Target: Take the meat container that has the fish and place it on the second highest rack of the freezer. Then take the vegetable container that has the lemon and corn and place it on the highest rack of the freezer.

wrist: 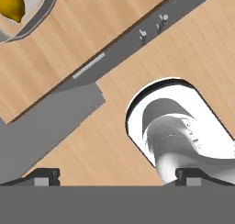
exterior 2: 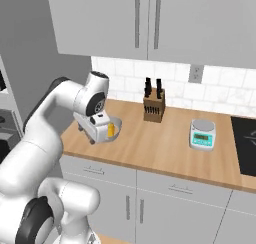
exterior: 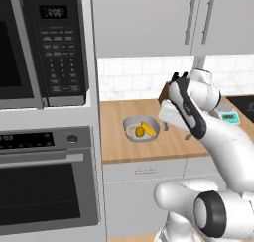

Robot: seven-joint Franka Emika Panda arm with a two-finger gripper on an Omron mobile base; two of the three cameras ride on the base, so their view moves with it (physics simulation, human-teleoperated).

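The vegetable container [exterior: 130,124] is a shallow grey tray on the wooden counter, holding the lemon [exterior: 140,132] and the corn [exterior: 149,128]. My gripper [wrist: 119,177] hangs open and empty just right of the tray, above the counter's front edge and pointing down. In the hand view the tray's corner [wrist: 43,14] with the lemon [wrist: 11,5] sits at the top left, well away from the fingertips [wrist: 43,177]. From the right base view my hand covers most of the container [exterior 2: 118,122]. The meat container with the fish and the freezer are out of view.
A black microwave [exterior: 44,47] and oven [exterior: 44,186] column stands left of the counter. A knife block [exterior 2: 153,105] is at the back, a small kitchen scale [exterior 2: 202,134] to the right, and a dark cooktop [exterior 2: 245,143] beyond. Wall cabinets [exterior 2: 145,23] hang overhead.
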